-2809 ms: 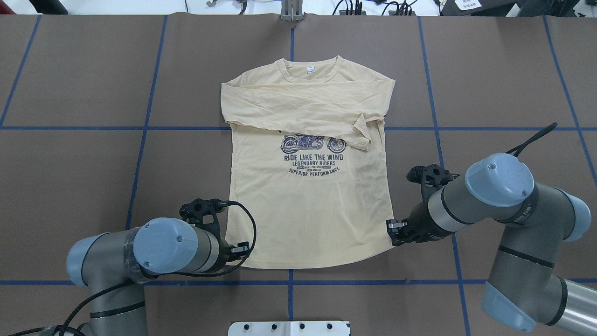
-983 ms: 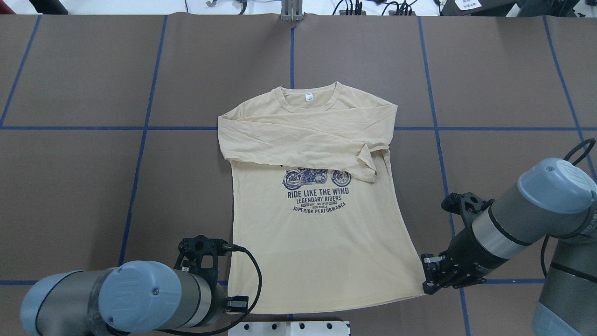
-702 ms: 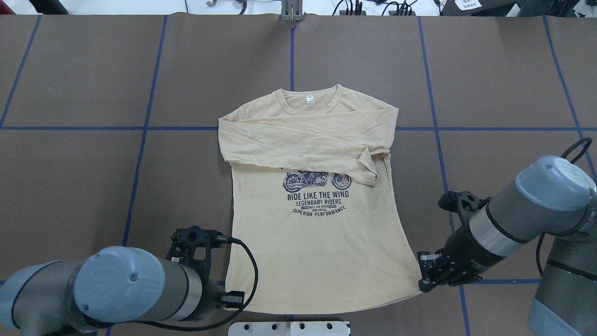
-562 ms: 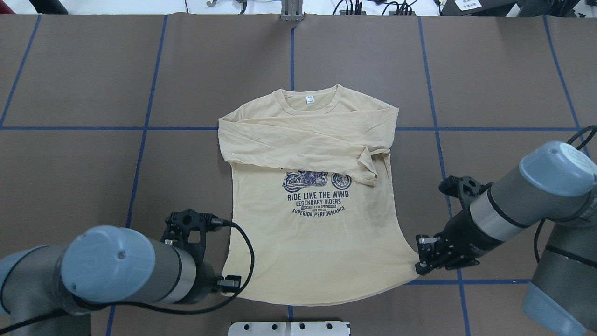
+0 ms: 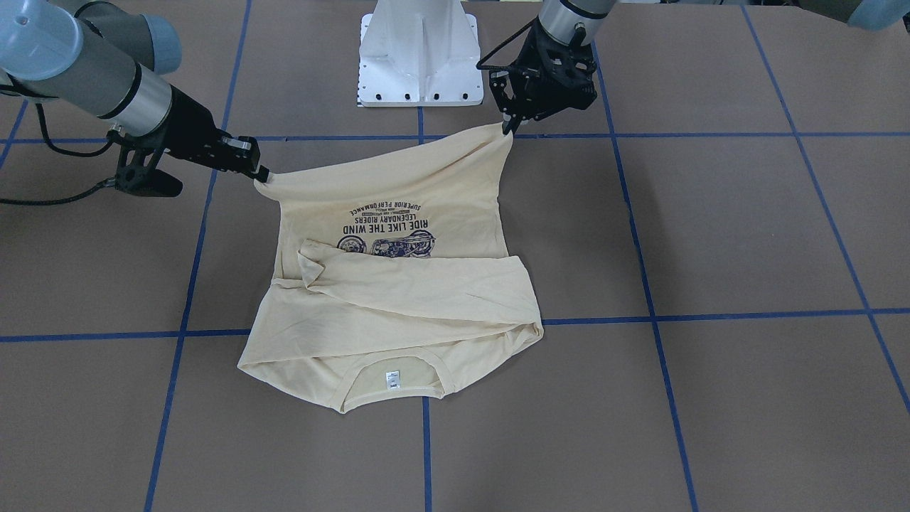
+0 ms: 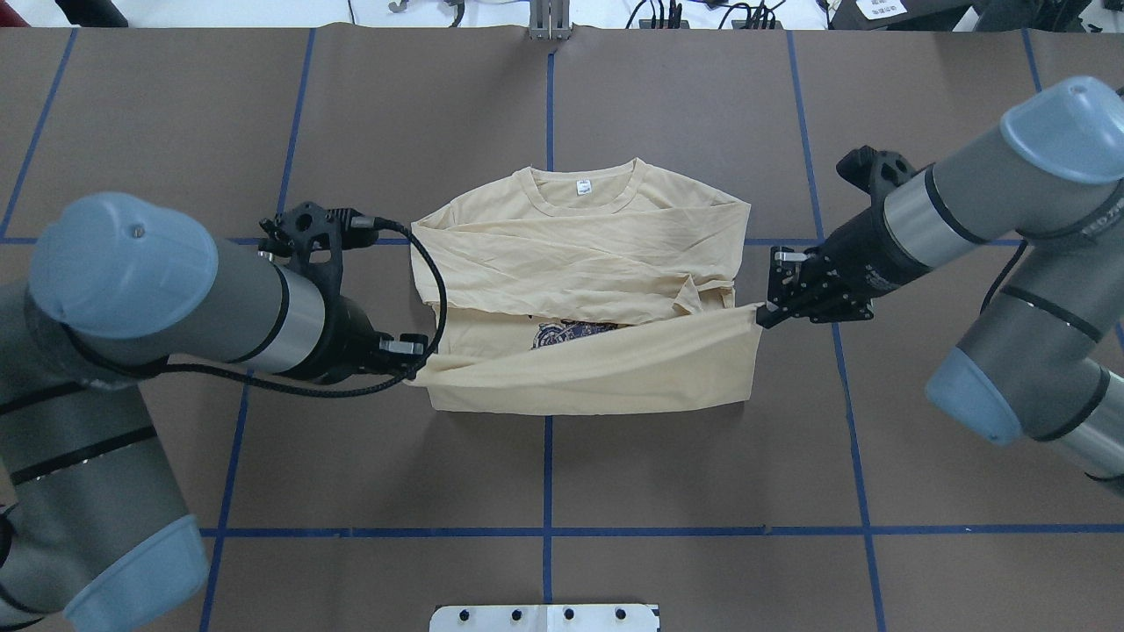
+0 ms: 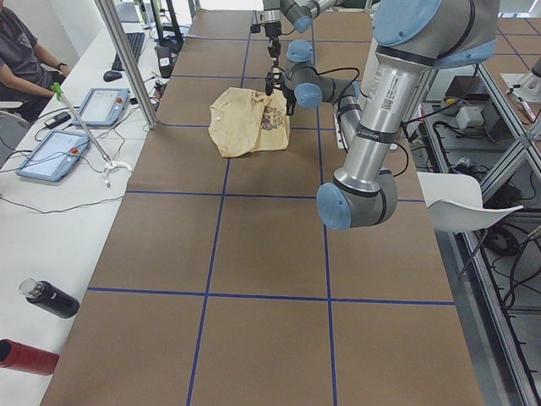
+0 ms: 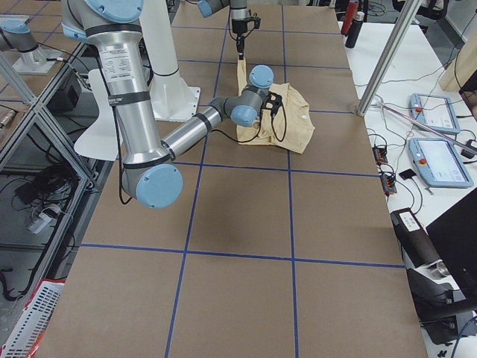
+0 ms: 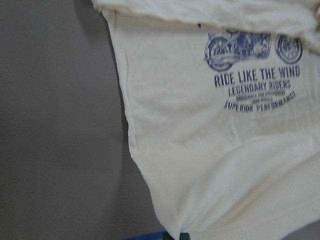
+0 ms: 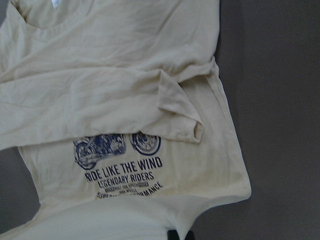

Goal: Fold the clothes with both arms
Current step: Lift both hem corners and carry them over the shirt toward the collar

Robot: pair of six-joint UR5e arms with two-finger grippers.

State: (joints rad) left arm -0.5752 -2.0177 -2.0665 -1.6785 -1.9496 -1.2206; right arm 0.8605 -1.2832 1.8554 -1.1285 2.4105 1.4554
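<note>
The cream-yellow T-shirt (image 6: 580, 254) lies on the brown table with both sleeves folded across its chest and its neck label (image 6: 581, 185) at the far side. My left gripper (image 6: 416, 372) is shut on the left hem corner. My right gripper (image 6: 762, 319) is shut on the right hem corner. The hem is raised off the table and stretched between them over the lower body, so it hides most of the navy print (image 6: 571, 332). In the front-facing view the left gripper (image 5: 506, 129) and right gripper (image 5: 261, 176) hold the hem up over the shirt (image 5: 398, 299). Both wrist views show the print below (image 9: 252, 75) (image 10: 122, 165).
The white pedestal base (image 5: 419, 57) stands at the near table edge, behind the lifted hem. Blue tape lines (image 6: 547, 474) grid the brown table (image 6: 263, 465). In the side views an operator (image 7: 21, 59), tablets (image 7: 59, 152) and bottles (image 7: 51, 298) are along a white bench beyond the table.
The shirt was first dragged toward the robot. Both grippers then lifted the hem corners and carried them away toward the collar, so the hem now covers the lower body and most of the print.
</note>
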